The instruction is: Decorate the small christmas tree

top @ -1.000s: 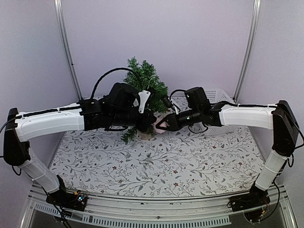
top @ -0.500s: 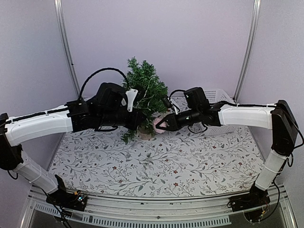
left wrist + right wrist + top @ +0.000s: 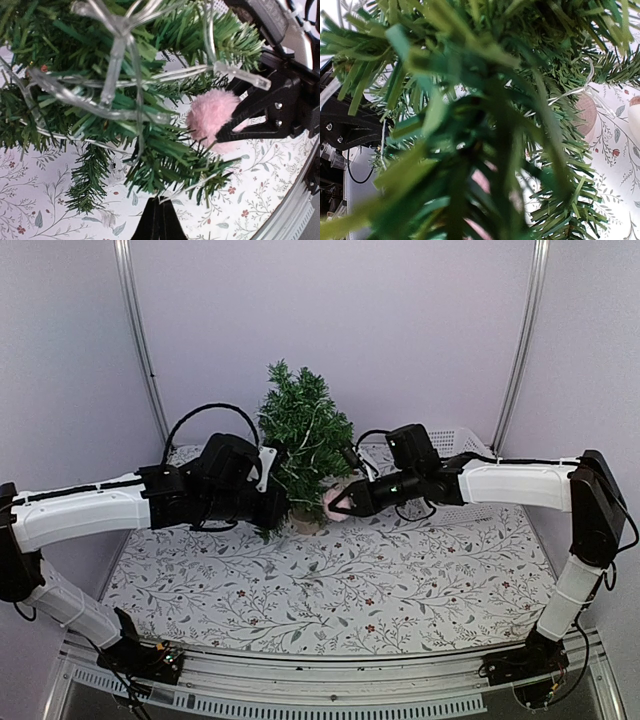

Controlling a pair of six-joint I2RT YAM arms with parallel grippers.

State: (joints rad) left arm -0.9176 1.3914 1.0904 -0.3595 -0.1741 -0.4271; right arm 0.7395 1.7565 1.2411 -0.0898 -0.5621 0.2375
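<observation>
The small christmas tree (image 3: 305, 435) stands on its pale wooden stump (image 3: 308, 524) at the back middle of the table. A clear light string (image 3: 117, 75) is draped over its branches. My left gripper (image 3: 277, 512) is low at the tree's left side; its fingers (image 3: 159, 220) are shut, and a thin clear wire of the light string meets their tips. My right gripper (image 3: 336, 504) is shut on a pink pom-pom (image 3: 212, 117) pressed against the lower right branches. In the right wrist view needles (image 3: 485, 115) hide the fingers; pink (image 3: 481, 181) shows through.
A white plastic basket (image 3: 452, 440) stands at the back right behind the right arm. The floral tablecloth (image 3: 330, 590) covers the table. Metal frame posts (image 3: 140, 350) rise at both back corners.
My left gripper has come down and to the left, from the lower middle of the tree to its lower left side. The right gripper and pom-pom have barely moved.
</observation>
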